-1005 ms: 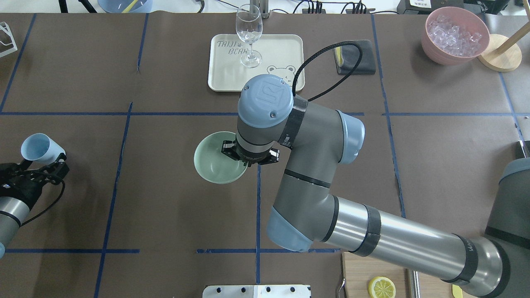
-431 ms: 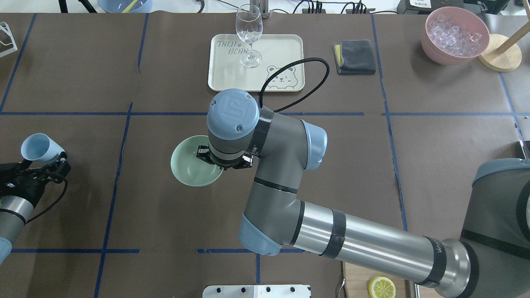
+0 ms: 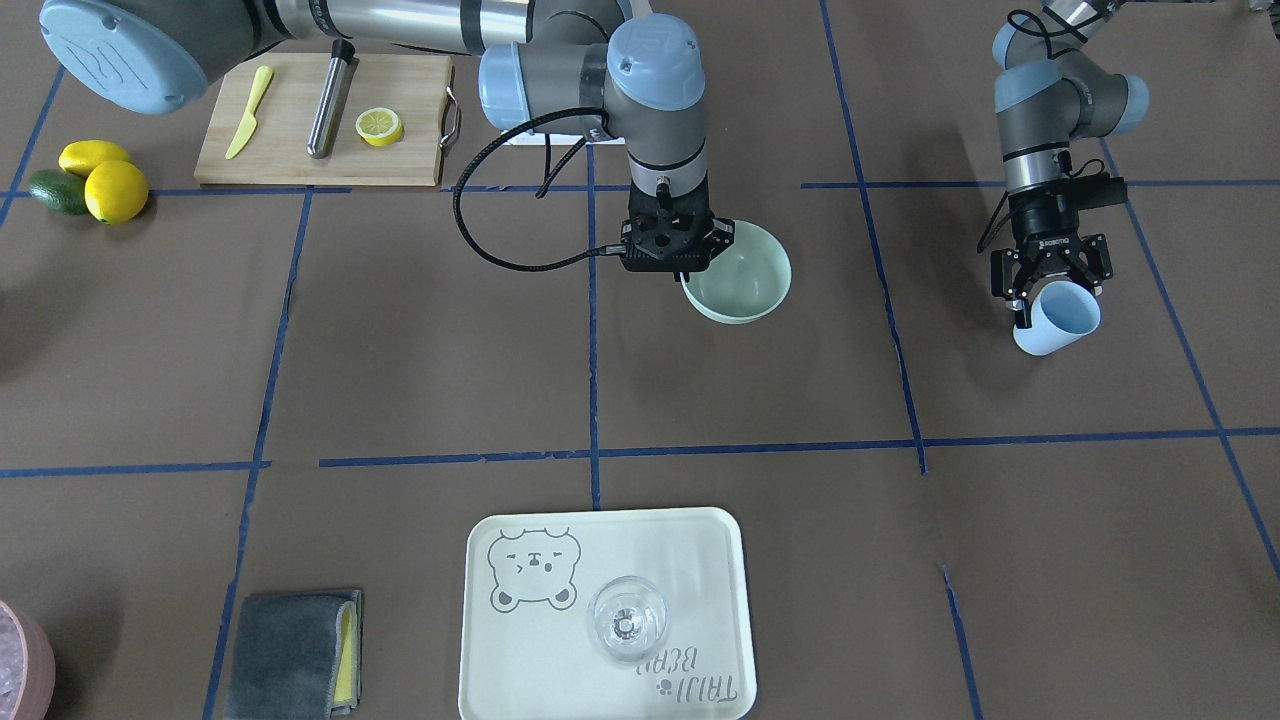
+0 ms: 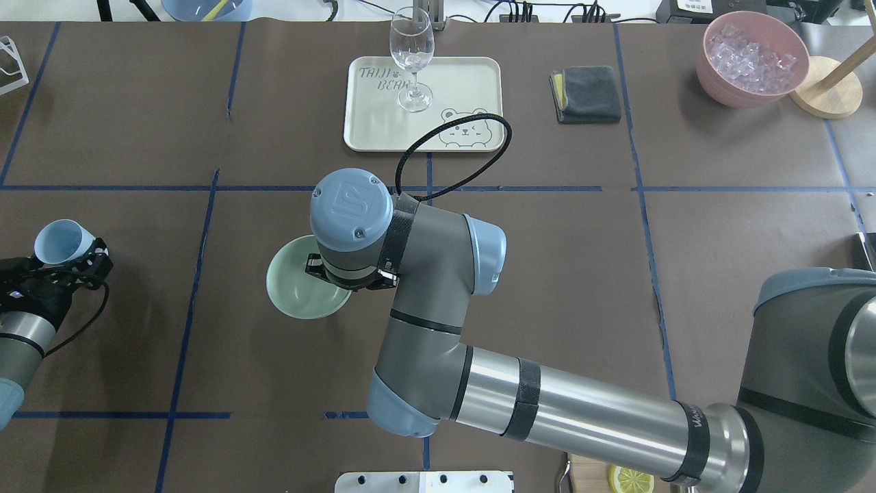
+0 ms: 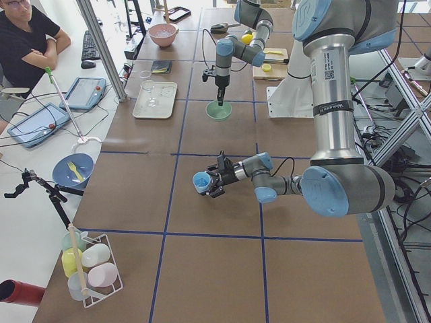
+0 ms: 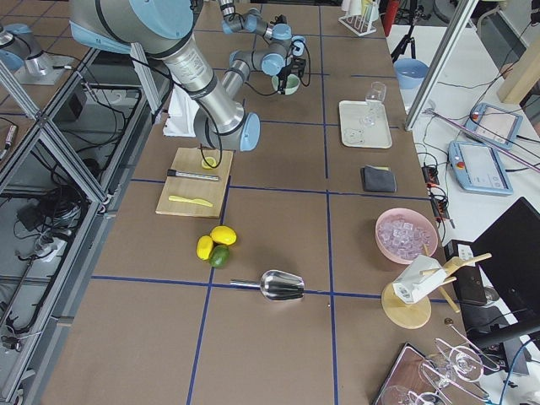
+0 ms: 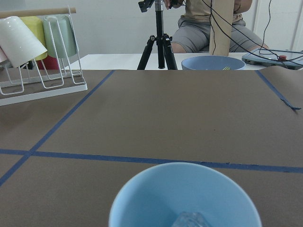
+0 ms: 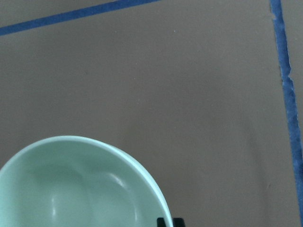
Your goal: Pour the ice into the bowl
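Currently, your right gripper (image 3: 683,274) clamps the bowl (image 3: 745,275) rim; your left gripper (image 3: 1047,287) is open around the cup (image 3: 1057,318), apparently holding 1 ice (image 7: 191,220) cube.

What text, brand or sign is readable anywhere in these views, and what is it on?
"TAIJI BEAR" with a bear drawing: printed on the tray, under the wine glass.
UR logo: embossed on the right arm's joint cap.
Brand lettering on the left tool, which is open around the cup: too small to read.
Lettering on the right arm's black band: too blurred to read.
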